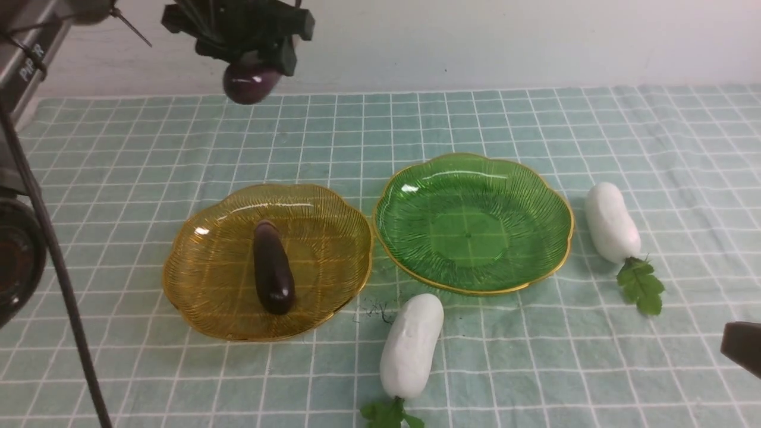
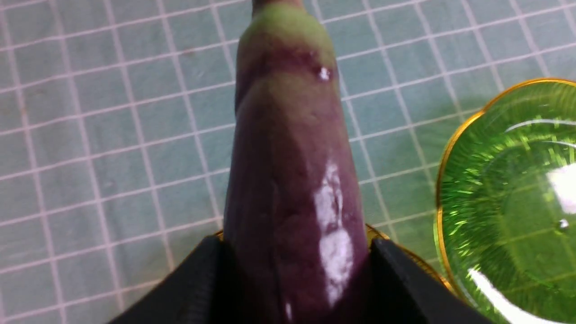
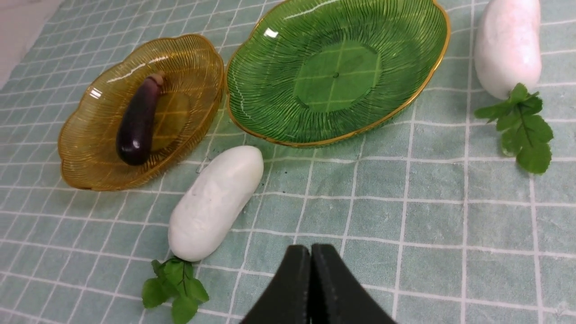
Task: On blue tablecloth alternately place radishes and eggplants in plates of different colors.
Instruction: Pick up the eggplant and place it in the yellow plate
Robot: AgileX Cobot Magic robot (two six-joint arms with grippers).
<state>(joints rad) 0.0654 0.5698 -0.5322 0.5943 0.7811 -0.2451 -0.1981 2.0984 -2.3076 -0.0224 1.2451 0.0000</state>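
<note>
My left gripper (image 1: 252, 56) is shut on a purple eggplant (image 1: 250, 82) and holds it high above the far left of the blue tablecloth (image 1: 119, 148); the left wrist view shows the eggplant (image 2: 292, 171) between the black fingers (image 2: 396, 279). A second eggplant (image 1: 272, 267) lies in the amber plate (image 1: 202, 279). The green plate (image 1: 523, 202) is empty. One white radish (image 1: 411, 346) lies in front of the plates, another radish (image 1: 612, 222) to the right of the green plate. My right gripper (image 3: 310, 270) is shut and empty, high over the cloth near the front right.
The left arm's links and a black cable (image 1: 59, 273) stand along the left edge. A pale wall (image 1: 475, 41) rises behind the cloth's far edge. The right gripper's tip (image 1: 742, 346) shows at the right edge of the front view.
</note>
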